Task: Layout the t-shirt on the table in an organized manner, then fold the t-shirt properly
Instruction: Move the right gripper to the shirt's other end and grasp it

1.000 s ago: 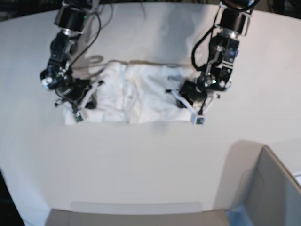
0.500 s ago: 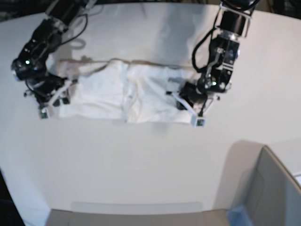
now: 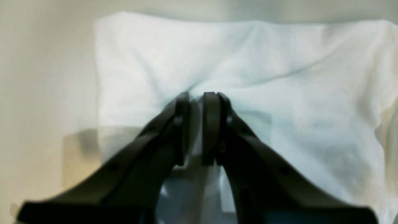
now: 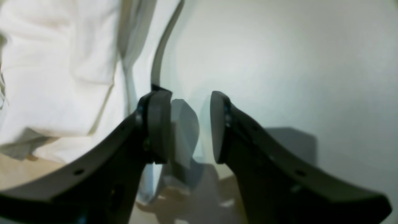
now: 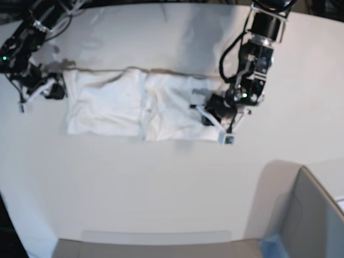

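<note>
1. The table (image 5: 161, 183) lies bare in front of the t-shirt (image 5: 134, 105).
2. A grey box (image 5: 309, 215) blocks the near corner.
3. The left gripper (image 5: 217, 121) sits on the shirt's edge.

The t-shirt (image 5: 137, 110) shows plain white, no print visible, with greyish fold shadows. The table (image 5: 161, 183) under it is off-white. Both hands, left hand (image 3: 196, 124) and right hand (image 4: 189, 124), are matte black. A grey box (image 5: 312, 220) sits at the table's near corner.
</note>
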`<action>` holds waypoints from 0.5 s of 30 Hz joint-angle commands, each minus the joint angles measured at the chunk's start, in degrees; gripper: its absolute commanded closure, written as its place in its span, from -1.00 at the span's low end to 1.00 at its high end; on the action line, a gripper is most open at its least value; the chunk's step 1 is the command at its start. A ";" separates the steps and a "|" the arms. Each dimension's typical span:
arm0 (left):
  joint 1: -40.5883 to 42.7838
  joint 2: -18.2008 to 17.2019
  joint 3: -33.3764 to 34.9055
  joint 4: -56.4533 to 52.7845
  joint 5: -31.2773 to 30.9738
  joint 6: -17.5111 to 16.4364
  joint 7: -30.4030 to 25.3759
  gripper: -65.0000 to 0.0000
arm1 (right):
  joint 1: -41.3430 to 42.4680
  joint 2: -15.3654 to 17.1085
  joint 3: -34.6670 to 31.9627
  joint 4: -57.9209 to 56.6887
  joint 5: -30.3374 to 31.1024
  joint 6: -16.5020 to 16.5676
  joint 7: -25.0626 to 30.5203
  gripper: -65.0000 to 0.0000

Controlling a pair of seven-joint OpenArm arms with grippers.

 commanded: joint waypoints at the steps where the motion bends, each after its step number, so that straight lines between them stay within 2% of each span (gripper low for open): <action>1: 0.23 -0.32 0.14 -0.53 1.26 1.22 3.04 0.76 | 0.46 0.80 0.07 0.00 -0.22 0.80 -0.52 0.33; 8: 0.58 -0.32 0.14 -0.53 1.26 1.22 3.04 0.76 | 2.13 0.98 0.07 -2.99 -0.22 0.80 -6.32 0.33; 15: 0.58 -0.32 0.23 -0.53 1.26 1.22 3.04 0.76 | 3.97 1.95 -4.33 -2.81 -0.22 0.80 -7.60 0.33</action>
